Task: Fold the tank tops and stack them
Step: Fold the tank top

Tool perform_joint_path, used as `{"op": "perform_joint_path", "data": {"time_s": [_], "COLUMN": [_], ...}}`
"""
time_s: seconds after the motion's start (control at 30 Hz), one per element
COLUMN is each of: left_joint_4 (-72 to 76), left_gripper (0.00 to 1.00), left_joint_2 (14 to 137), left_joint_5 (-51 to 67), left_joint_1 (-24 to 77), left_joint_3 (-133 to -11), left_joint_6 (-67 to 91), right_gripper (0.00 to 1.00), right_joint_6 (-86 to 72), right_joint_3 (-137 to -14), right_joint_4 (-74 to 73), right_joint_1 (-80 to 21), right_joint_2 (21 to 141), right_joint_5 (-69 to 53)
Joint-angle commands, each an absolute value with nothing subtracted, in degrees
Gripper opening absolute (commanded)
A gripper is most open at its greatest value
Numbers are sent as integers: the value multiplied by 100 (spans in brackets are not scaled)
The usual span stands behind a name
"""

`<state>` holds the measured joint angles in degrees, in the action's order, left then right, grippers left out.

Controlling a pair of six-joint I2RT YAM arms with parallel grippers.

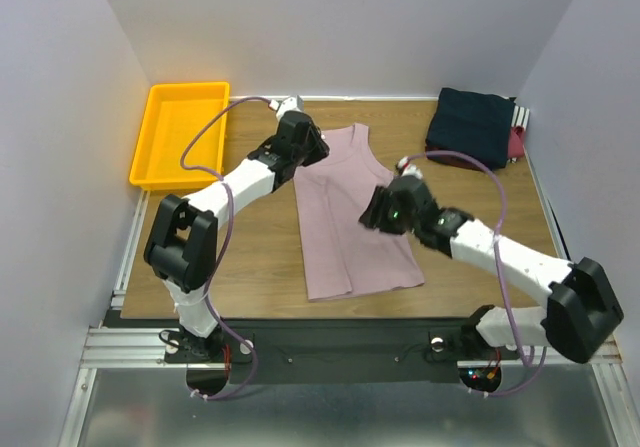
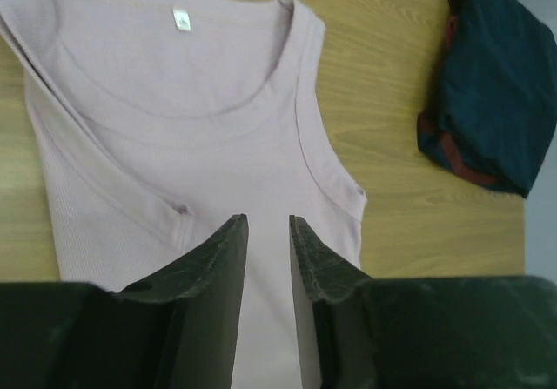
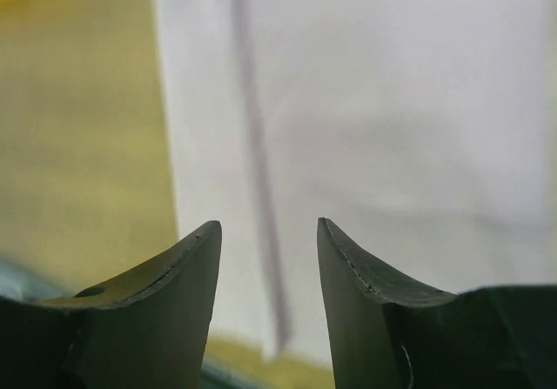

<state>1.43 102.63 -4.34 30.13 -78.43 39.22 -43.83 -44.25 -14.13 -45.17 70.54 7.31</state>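
Item 1, pink tank top (image 1: 352,229): lies flat at the middle of the worktop (image 1: 250,267), neck toward the far edge and hem toward the near edge, with a lengthwise crease down its left part. It is spread this way, by my judgement, so the sides can be folded inward. Item 2, folded stack: navy tank top (image 1: 470,127) lying on a maroon tank top (image 1: 516,145) at the far right corner, probably kept there as the pile awaiting the pink piece. Item 3, yellow tray (image 1: 180,132): far left corner, apart from all cloth. Item 4, left gripper (image 2: 268,232): over the top's left shoulder area, jaws narrowly parted, nothing between them. Item 5, right gripper (image 3: 268,232): over the top's right side, jaws wider apart, empty. The 2 grippers appear placed to take opposite parts of the garment.
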Motion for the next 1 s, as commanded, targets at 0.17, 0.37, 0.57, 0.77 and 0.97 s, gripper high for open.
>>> {"op": "perform_joint_path", "data": {"time_s": [0.17, 0.37, 0.57, 0.77, 0.97], "left_joint_4": [712, 686, 212, -544, -712], "left_gripper": [31, 28, 28, 28, 28], "left_joint_2": [9896, 10098, 10169, 10345, 10336], "left_joint_5": [-448, -737, -1090, -1336, -1160], "left_joint_1": [4244, 5141, 5607, 5871, 5897], "left_joint_3": [-6285, -5907, -5897, -5977, -5731], "left_joint_6": [4456, 4544, 4526, 4518, 4456], "right_gripper": [51, 51, 51, 49, 46], "right_joint_6": [-3085, -2663, -2426, -2478, -2610], "right_joint_3": [-6335, -7364, -7760, -7822, -7551], "right_joint_4": [-1512, -1503, -1494, -1494, -1477], "right_joint_1": [-1855, -1608, -1608, -1608, -1608], "right_joint_2": [9138, 10343, 11064, 11302, 11338], "right_joint_5": [26, 315, 448, 606, 650]}}
